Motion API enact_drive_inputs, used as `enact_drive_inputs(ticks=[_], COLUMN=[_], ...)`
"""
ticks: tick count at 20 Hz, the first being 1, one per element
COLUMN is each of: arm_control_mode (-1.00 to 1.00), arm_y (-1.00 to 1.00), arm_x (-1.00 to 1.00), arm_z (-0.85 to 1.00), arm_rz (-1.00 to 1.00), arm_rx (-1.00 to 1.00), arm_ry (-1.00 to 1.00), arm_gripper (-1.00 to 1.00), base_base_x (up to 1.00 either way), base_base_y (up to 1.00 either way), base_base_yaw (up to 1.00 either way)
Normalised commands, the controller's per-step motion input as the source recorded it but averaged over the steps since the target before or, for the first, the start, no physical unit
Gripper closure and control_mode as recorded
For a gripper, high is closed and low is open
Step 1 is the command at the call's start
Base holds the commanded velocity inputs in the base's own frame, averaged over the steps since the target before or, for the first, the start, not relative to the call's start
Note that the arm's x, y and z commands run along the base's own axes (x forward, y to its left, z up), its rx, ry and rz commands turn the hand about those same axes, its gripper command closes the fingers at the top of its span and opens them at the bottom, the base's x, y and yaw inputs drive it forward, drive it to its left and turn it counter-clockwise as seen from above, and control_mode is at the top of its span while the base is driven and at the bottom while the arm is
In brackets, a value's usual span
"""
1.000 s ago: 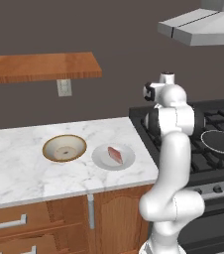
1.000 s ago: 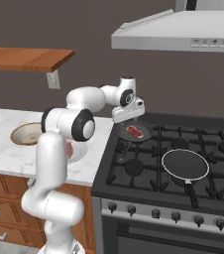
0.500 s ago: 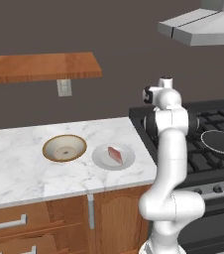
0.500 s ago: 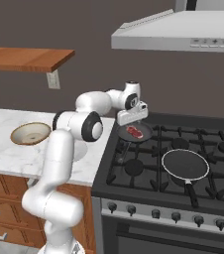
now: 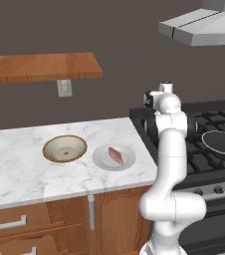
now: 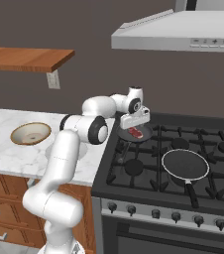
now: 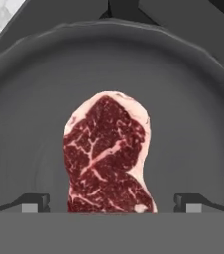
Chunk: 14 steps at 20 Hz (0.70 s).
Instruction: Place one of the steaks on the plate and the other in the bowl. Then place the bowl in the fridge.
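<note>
Reaching for the second steak was the step you had in hand: the paler steak (image 5: pixel 116 155) already lay on the plate (image 5: pixel 102 160) at the centre of the left base view, and the bowl (image 5: pixel 64 149) just left of it sat empty on the counter (image 5: pixel 20 174). In the hand view the dark marbled steak (image 7: pixel 108 156) lay flat in a dark pan (image 7: pixel 29 99), mid-frame, between the two fingertips (image 7: pixel 34 202) low at either side. Your gripper (image 6: pixel 135 122) hung over that pan at the back left of the stove (image 6: pixel 183 163) in the right base view, jaws spread wide, holding nothing and touching nothing as far as you could tell. Next you would likely have needed to descend, straddle the slab's narrow width, and close.
</note>
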Motion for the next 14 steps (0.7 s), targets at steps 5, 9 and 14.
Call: enact_drive_inputs(ticks=[5, 9, 14], arm_control_mode=[-1.0, -1.0, -1.0], arm_y=[-0.02, -0.02, 0.0], arm_x=[0.02, 0.02, 0.07], arm_z=[-0.37, -0.36, -0.16], arm_rz=[0.0, 0.0, 0.0], arm_rx=[0.0, 0.0, 0.0], arm_ry=[0.15, 0.18, 0.04], arm_gripper=[-1.0, -1.0, -1.0], base_base_x=[0.0, 0.0, 0.0], base_base_y=[0.0, 0.0, 0.0], base_base_yaw=[0.0, 0.0, 0.0])
